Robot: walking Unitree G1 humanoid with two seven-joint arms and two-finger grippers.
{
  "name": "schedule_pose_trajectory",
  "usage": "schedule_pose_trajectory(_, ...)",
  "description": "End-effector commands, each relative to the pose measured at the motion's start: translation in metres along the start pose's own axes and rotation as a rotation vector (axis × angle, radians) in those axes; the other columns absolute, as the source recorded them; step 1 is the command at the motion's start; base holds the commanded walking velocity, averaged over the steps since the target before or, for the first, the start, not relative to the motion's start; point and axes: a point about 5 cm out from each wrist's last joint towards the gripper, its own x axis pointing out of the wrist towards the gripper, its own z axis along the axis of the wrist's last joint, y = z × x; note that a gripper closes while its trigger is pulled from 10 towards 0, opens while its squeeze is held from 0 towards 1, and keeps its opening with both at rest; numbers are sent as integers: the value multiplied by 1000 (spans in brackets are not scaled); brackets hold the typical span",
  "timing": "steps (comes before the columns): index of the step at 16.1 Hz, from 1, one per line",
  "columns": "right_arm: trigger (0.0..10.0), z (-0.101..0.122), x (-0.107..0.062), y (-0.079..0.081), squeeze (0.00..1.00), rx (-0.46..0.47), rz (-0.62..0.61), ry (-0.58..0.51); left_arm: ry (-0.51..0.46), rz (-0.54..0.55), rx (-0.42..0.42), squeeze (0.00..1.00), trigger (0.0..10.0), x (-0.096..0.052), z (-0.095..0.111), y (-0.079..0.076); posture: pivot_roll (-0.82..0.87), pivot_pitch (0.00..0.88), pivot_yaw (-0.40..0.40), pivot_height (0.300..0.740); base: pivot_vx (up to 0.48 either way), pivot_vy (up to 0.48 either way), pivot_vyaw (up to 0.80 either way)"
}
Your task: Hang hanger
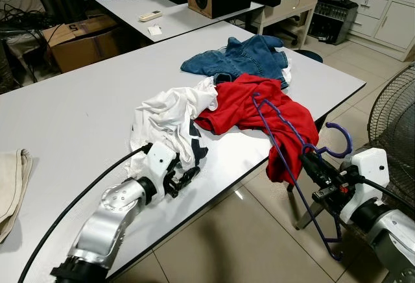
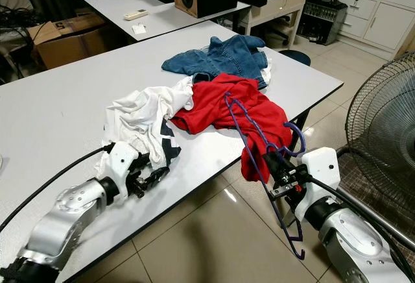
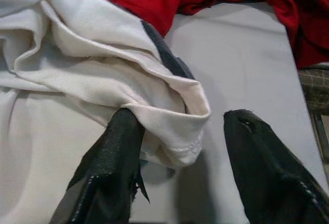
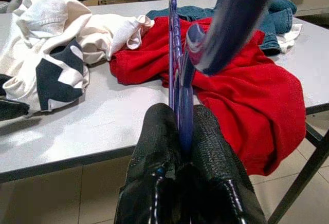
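On the bench (image 1: 65,121), three garments lie in a row toward the near edge: jeans (image 1: 243,56) farthest, a red shirt (image 1: 259,111) draped over the edge, and a white shirt (image 1: 168,117) beside it. Off the near edge, the right claw (image 1: 311,161) is clamped on a purple hanger (image 1: 292,159) that is held in the air over the red shirt. The left claw (image 1: 185,178) stands wide, the white shirt's hem between its fingers.

Right gripper (image 1: 310,159) clamps the purple hanger (image 1: 285,141) beside the table (image 1: 78,114).
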Motion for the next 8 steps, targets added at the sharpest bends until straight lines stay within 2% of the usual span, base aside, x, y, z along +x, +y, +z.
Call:
schedule_pose_trajectory(1,10000,9,0,0,0,-25,8,-28,-21,31,-26,0,0,3,4,4,-118,2,41,740,0,0,0)
schedule_pose_trajectory(6,10000,9,1,-2,0,-36,6,-31,-68,107,-130,0,0,5,8,15,-122,0,45,740,0,0,0)
schedule_pose_trajectory(8,10000,9,2,-2,0,-39,8,-32,-70,122,-145,0,0,5,8,17,-119,0,42,740,0,0,0)
